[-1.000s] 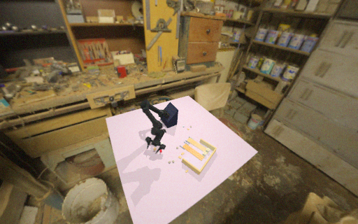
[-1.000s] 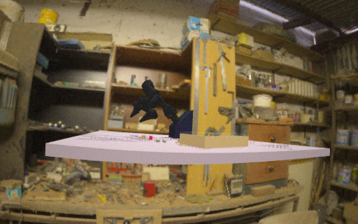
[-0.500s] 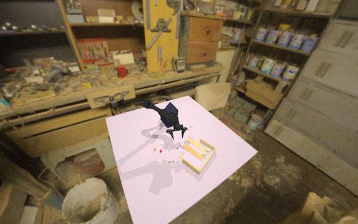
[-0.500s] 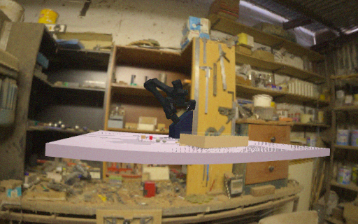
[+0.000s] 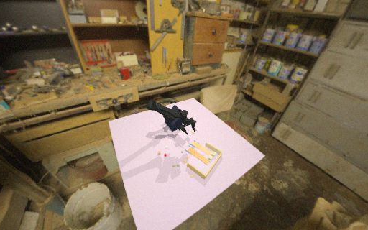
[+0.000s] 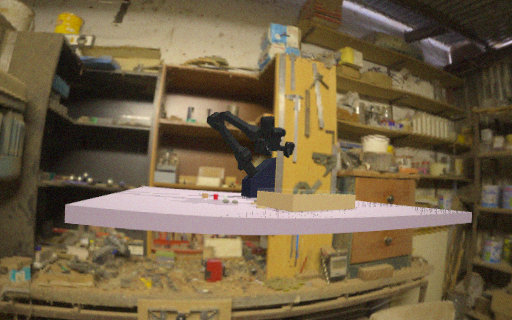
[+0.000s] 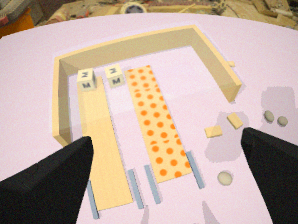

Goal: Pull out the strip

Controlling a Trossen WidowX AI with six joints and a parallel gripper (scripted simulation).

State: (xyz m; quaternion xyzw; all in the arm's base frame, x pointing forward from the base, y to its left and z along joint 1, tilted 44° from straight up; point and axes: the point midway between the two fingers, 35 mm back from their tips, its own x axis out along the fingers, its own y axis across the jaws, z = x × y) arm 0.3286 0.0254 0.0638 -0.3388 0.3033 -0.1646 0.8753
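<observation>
A white cube (image 7: 86, 80) (image 5: 213, 153) marked with a dark M rests on the far end of the plain tan strip (image 7: 107, 150) (image 5: 203, 148). A second cube (image 7: 114, 76) (image 5: 210, 157) with similar marks stands beside it, between the strips. The orange-dotted strip (image 7: 154, 117) (image 5: 198, 155) lies to the right in the wrist view, with no cube on it. The near ends of both strips lie between blue-grey rails. My gripper (image 7: 169, 141) (image 5: 191, 131) (image 6: 288, 149) is open and empty, raised above the table on the near side of the strips.
A low tan wall (image 7: 125, 48) (image 5: 198, 171) (image 6: 322, 202) surrounds the cubes' end on three sides and is open toward me. Small tan blocks (image 7: 213, 131) and pebbles (image 7: 225, 178) lie right of the strips. A red piece (image 5: 165, 155) (image 6: 215, 196) lies farther off.
</observation>
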